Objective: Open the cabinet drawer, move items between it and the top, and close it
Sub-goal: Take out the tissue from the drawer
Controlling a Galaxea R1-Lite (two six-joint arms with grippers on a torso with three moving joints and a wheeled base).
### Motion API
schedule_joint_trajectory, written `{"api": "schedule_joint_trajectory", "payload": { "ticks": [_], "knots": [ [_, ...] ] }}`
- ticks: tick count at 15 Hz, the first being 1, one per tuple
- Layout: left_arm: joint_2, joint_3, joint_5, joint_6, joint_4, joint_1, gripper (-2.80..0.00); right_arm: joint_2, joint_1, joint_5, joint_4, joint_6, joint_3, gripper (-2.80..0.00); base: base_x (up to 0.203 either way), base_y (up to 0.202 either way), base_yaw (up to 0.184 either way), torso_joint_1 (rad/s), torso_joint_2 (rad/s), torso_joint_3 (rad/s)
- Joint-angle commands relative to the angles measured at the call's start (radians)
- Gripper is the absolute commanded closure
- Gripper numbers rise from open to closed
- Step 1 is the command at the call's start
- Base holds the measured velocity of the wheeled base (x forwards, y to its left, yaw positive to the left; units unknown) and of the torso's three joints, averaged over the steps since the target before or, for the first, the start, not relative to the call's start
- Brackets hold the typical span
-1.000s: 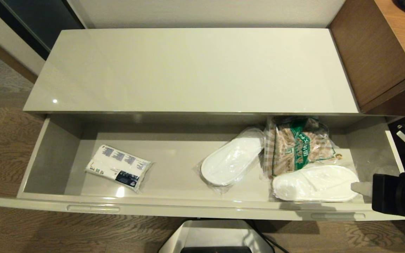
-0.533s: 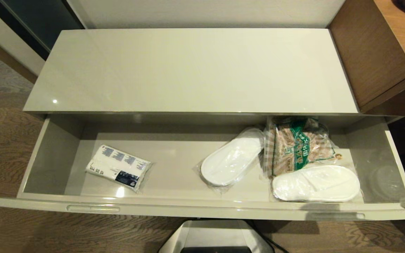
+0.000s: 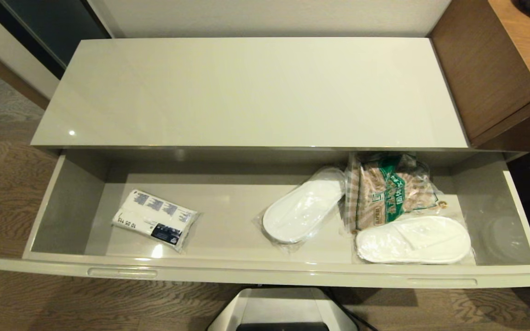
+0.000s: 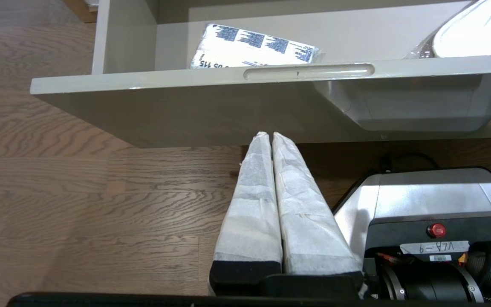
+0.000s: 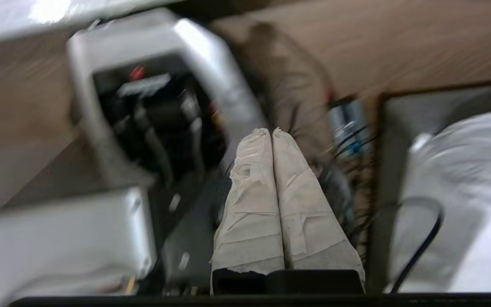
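Observation:
The cabinet drawer (image 3: 256, 273) stands pulled fully out below the cream top (image 3: 251, 92), which carries nothing. Inside, the small white packet (image 3: 154, 219) lies at the left and the clear bag with green print (image 3: 391, 191) at the back right. Neither gripper shows in the head view. My left gripper (image 4: 270, 135) is shut and empty, low in front of the drawer's face (image 4: 211, 111), under its left slot handle (image 4: 308, 71); the packet (image 4: 252, 44) peeks over the edge. My right gripper (image 5: 271, 132) is shut and empty, down beside the robot base.
Two white slippers in clear wrap lie in the drawer, one in the middle (image 3: 302, 210) and one at the front right (image 3: 413, 240). Brown wooden furniture (image 3: 499, 69) stands right of the cabinet. The robot's base (image 3: 283, 308) sits just before the drawer.
The right arm, which reached over the drawer's right front corner a second ago, has drawn back out of the head view. The drawer and its contents have not moved.

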Motion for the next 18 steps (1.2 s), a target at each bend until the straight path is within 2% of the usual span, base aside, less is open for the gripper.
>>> {"api": "schedule_joint_trajectory", "payload": {
  "ticks": [1,3,4,7,8,9,11,15,18],
  "knots": [
    [0.0,0.0,0.0,0.0,0.0,0.0,0.0,-0.107,-0.032,0.034,0.061,-0.004,-0.028,0.0,0.0,0.0,0.0,0.0,0.0,0.0],
    [0.0,0.0,0.0,0.0,0.0,0.0,0.0,-0.125,-0.045,0.068,0.127,-0.02,-0.066,0.0,0.0,0.0,0.0,0.0,0.0,0.0],
    [0.0,0.0,0.0,0.0,0.0,0.0,0.0,-0.142,-0.067,0.128,0.154,-0.02,-0.07,0.0,0.0,0.0,0.0,0.0,0.0,0.0],
    [0.0,0.0,0.0,0.0,0.0,0.0,0.0,-0.25,-0.2,0.203,0.135,-0.063,-0.032,0.0,0.0,0.0,0.0,0.0,0.0,0.0],
    [0.0,0.0,0.0,0.0,0.0,0.0,0.0,-0.294,-0.246,0.212,0.128,-0.115,-0.01,0.0,0.0,0.0,0.0,0.0,0.0,0.0],
    [0.0,0.0,0.0,0.0,0.0,0.0,0.0,-0.335,-0.278,0.22,0.123,-0.209,0.031,0.0,0.0,0.0,0.0,0.0,0.0,0.0],
    [0.0,0.0,0.0,0.0,0.0,0.0,0.0,-0.416,-0.297,0.222,0.089,-0.337,0.147,0.0,0.0,0.0,0.0,0.0,0.0,0.0],
    [0.0,0.0,0.0,0.0,0.0,0.0,0.0,-0.634,-0.317,0.206,-0.031,-0.492,0.405,0.0,0.0,0.0,0.0,0.0,0.0,0.0],
    [0.0,0.0,0.0,0.0,0.0,0.0,0.0,-0.741,-0.327,0.164,-0.049,-0.613,0.541,0.0,0.0,0.0,0.0,0.0,0.0,0.0]
  ]
}}
